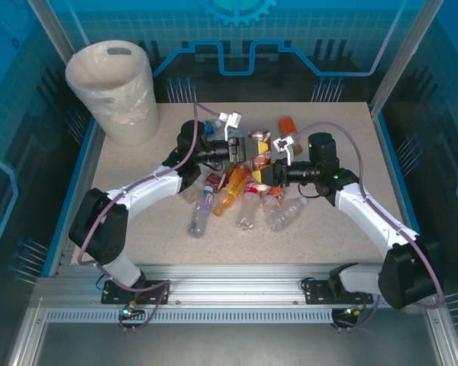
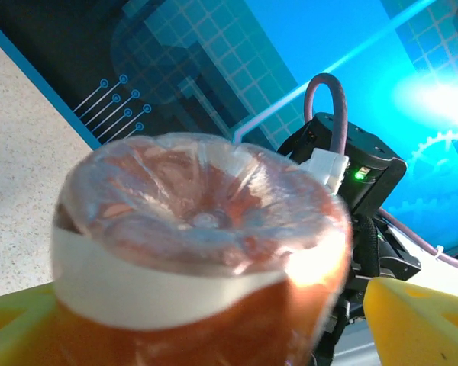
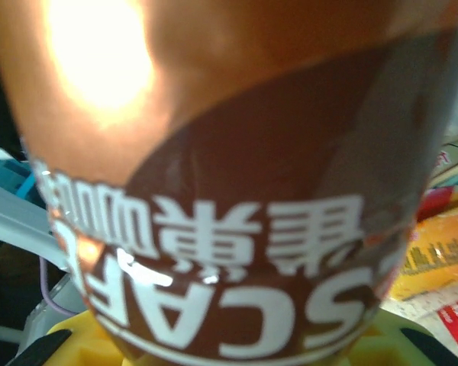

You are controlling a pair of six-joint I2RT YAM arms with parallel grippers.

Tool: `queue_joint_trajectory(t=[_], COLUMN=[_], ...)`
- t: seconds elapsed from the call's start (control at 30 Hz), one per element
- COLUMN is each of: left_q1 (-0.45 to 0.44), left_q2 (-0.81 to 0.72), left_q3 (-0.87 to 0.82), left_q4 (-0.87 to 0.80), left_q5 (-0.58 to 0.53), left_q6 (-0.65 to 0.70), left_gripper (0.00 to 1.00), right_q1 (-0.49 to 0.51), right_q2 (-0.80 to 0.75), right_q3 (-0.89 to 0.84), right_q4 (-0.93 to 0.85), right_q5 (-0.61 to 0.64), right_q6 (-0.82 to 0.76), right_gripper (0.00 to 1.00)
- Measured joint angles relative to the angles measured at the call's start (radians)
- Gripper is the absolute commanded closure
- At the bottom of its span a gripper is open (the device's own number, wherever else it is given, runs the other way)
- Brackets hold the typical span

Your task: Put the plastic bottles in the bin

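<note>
Blue-lit panels wall a speckled beige worktop. The right pincer clamps a brown plastic bottle with white lettering; the left pincer straddles its base, grip unclear. A heap of clear and orange plastic bottles lies mid-worktop beneath them; the round cream-white bin stands at the far left corner.

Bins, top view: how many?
1. The large round cream-white lined bin stands at the far-left corner of the table, left of the bottle pile. Given its bulk, a hidden second one is unlikely.
</note>
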State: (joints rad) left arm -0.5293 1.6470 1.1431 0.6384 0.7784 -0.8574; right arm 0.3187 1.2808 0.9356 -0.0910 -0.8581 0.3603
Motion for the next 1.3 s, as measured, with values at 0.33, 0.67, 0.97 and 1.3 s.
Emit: queue_joint_trajectory(t=[0.33, 0.67, 0.97, 1.3], left_q1=[-0.002, -0.018, 0.165, 0.359], left_q2=[0.016, -0.032, -0.021, 0.157], left_q3=[0.008, 0.120, 0.396, 0.838], left_q4=[-0.020, -0.460, -0.838, -0.925], left_q5=[-0.008, -0.381, -0.797, -1.058], left_q6=[0.045, 0.282, 0.459, 0.680], left_gripper=[0.48, 0.49, 0.50, 0.48], right_q1=[0.013, 0.011, -0.039, -0.119], right_q2=[0.024, -0.032, -0.164, -0.262], right_q3=[0.027, 0.026, -0.030, -0.102], right_q4=[0.014, -0.071, -0.123, -0.148], right_q5=[-0.030, 0.219, 0.560, 0.749], right_q6=[0.049, 0.032, 0.064, 0.144], right_gripper=[0.43, 0.00, 0.00, 0.00])
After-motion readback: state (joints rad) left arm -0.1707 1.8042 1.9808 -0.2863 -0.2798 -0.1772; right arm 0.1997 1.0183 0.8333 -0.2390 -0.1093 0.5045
